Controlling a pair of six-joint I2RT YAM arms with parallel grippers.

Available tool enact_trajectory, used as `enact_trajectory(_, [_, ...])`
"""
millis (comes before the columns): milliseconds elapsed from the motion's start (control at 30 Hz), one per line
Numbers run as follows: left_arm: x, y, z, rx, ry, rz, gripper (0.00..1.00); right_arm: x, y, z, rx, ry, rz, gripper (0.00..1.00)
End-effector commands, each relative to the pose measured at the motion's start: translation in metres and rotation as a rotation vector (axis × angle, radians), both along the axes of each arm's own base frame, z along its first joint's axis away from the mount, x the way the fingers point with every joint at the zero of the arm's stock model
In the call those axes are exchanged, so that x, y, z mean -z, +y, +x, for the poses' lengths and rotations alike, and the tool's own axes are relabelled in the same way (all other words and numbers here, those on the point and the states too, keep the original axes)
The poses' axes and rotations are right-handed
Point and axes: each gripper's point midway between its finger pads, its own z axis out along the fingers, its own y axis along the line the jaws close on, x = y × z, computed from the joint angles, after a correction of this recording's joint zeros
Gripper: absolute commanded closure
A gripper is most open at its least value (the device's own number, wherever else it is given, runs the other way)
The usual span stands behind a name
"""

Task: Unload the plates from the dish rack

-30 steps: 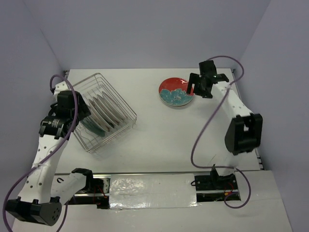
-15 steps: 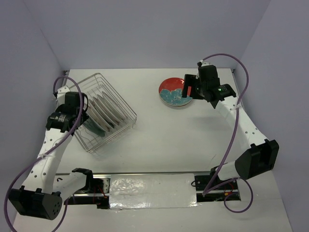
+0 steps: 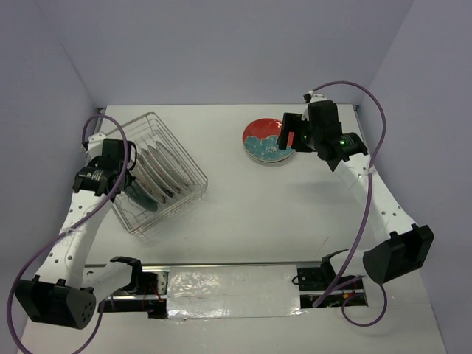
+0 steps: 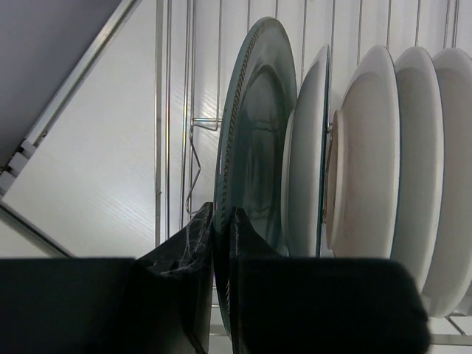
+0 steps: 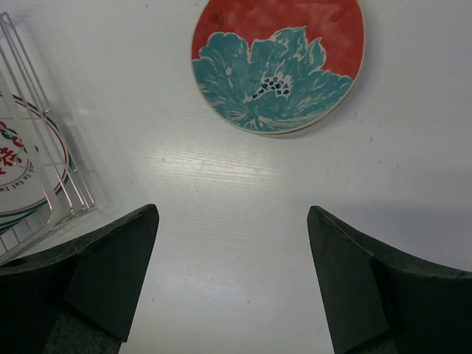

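Both fingers of our left gripper (image 4: 221, 215) clamp the grey-teal plate (image 4: 254, 133) at its rim. Our right gripper (image 5: 232, 214) stands spread wide, floral plate (image 5: 279, 66) ahead.

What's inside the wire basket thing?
Plates stand on edge in the dish rack. At one end is a grey-teal plate, pinched by the left tool, with white ones beside it. They overlap, so most faces are hidden and the exact count is unclear.

White table (image 3: 251, 199): rack (image 3: 144, 129), floral plate (image 3: 267, 140) (flat)
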Motion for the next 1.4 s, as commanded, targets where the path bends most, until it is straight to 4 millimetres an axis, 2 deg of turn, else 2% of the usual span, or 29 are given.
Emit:
enact_trajectory(0, [-0.051, 0.004, 0.006, 0.024, -0.102, 0.035, 1.00, -0.018, 0.006, -0.004, -0.048, -0.074, 0.019, 0.11])
enact_trajectory(200, [-0.099, 0.002, 0.002, 0.050, -0.175, 0.029, 1.00, -0.023, 0.029, -0.014, -0.168, -0.085, 0.103, 0.11])
enact_trajectory(267, [-0.112, 0.004, -0.002, 0.042, -0.202, 0.034, 1.00, -0.027, 0.036, -0.017, -0.207, -0.091, 0.127, 0.11])
enact_trajectory(300, [-0.128, 0.005, -0.003, 0.043, -0.239, 0.038, 1.00, -0.029, 0.039, -0.018, -0.222, -0.093, 0.132, 0.11])
enact_trajectory(400, [-0.147, 0.014, -0.012, 0.016, -0.251, 0.076, 1.00, -0.038, 0.044, -0.021, -0.255, -0.108, 0.156, 0.10])
enact_trajectory(433, [-0.165, 0.017, -0.019, 0.002, -0.279, 0.087, 1.00, -0.040, 0.046, -0.021, -0.265, -0.112, 0.162, 0.10])
enact_trajectory(467, [-0.174, 0.023, -0.021, -0.013, -0.284, 0.114, 1.00, -0.046, 0.048, -0.022, -0.281, -0.123, 0.174, 0.10])
enact_trajectory(500, [-0.195, 0.026, -0.027, -0.027, -0.334, 0.119, 1.00, -0.049, 0.051, -0.024, -0.294, -0.129, 0.181, 0.10])
enact_trajectory(567, [-0.212, 0.030, -0.034, -0.026, -0.348, 0.147, 1.00, -0.057, 0.056, -0.025, -0.317, -0.142, 0.206, 0.09])
enact_trajectory(600, [-0.232, 0.031, -0.038, -0.030, -0.396, 0.149, 1.00, -0.061, 0.062, -0.029, -0.347, -0.142, 0.236, 0.08])
enact_trajectory(667, [-0.248, 0.031, -0.043, -0.008, -0.419, 0.160, 1.00, -0.070, 0.072, -0.032, -0.395, -0.161, 0.284, 0.06])
enact_trajectory(700, [-0.265, 0.022, -0.043, 0.045, -0.473, 0.135, 1.00, -0.077, 0.078, -0.037, -0.417, -0.162, 0.331, 0.05])
enact_trajectory(733, [-0.274, 0.016, -0.042, 0.085, -0.504, 0.122, 1.00, -0.087, 0.091, -0.044, -0.499, -0.188, 0.393, 0.04])
enact_trajectory(767, [-0.295, 0.009, -0.044, 0.133, -0.604, 0.108, 1.00, -0.095, 0.098, -0.052, -0.544, -0.198, 0.444, 0.00])
enact_trajectory(800, [-0.297, -0.017, -0.035, 0.277, -0.643, 0.046, 1.00, -0.105, 0.107, -0.060, -0.571, -0.185, 0.540, 0.00])
enact_trajectory(833, [-0.305, -0.034, -0.032, 0.373, -0.705, 0.014, 1.00, -0.119, 0.122, -0.074, -0.709, -0.248, 0.626, 0.00])
enact_trajectory(867, [-0.340, -0.051, -0.044, 0.462, -0.892, -0.017, 1.00, -0.131, 0.128, -0.090, -0.769, -0.270, 0.694, 0.00])
enact_trajectory(900, [-0.325, -0.086, -0.035, 0.635, -0.895, -0.104, 1.00, -0.145, 0.132, -0.101, -0.794, -0.249, 0.802, 0.00])
enact_trajectory(933, [-0.337, -0.101, -0.052, 0.701, -0.991, -0.173, 1.00, -0.156, 0.134, -0.109, -0.850, -0.322, 0.835, 0.00])
enact_trajectory(967, [-0.336, -0.116, -0.042, 0.765, -1.057, -0.218, 1.00, -0.162, 0.138, -0.116, -0.856, -0.313, 0.873, 0.00])
enact_trajectory(1000, [-0.337, -0.126, -0.045, 0.816, -1.097, -0.260, 1.00, -0.166, 0.139, -0.117, -0.859, -0.335, 0.874, 0.00])
enact_trajectory(1033, [-0.342, -0.144, -0.062, 0.907, -1.140, -0.357, 1.00, -0.171, 0.140, -0.116, -0.832, -0.347, 0.870, 0.00])
enact_trajectory(1067, [-0.339, -0.151, -0.056, 0.945, -1.181, -0.390, 1.00, -0.172, 0.143, -0.117, -0.837, -0.369, 0.848, 0.00])
enact_trajectory(1133, [-0.338, -0.164, -0.067, 1.013, -1.213, -0.484, 1.00, -0.175, 0.143, -0.116, -0.815, -0.381, 0.832, 0.00])
enact_trajectory(1200, [-0.335, -0.169, -0.069, 1.036, -1.238, -0.549, 1.00, -0.172, 0.145, -0.116, -0.811, -0.382, 0.816, 0.00])
enact_trajectory(1233, [-0.325, -0.173, -0.064, 1.043, -1.223, -0.578, 1.00, -0.169, 0.145, -0.113, -0.802, -0.384, 0.805, 0.01])
enact_trajectory(1300, [-0.328, -0.175, -0.065, 1.052, -1.250, -0.621, 1.00, -0.159, 0.147, -0.111, -0.789, -0.365, 0.794, 0.01])
enact_trajectory(1333, [-0.319, -0.179, -0.062, 1.069, -1.228, -0.649, 1.00, -0.157, 0.148, -0.110, -0.781, -0.367, 0.788, 0.02])
enact_trajectory(1367, [-0.318, -0.181, -0.062, 1.081, -1.232, -0.670, 1.00, -0.153, 0.149, -0.110, -0.783, -0.362, 0.786, 0.02])
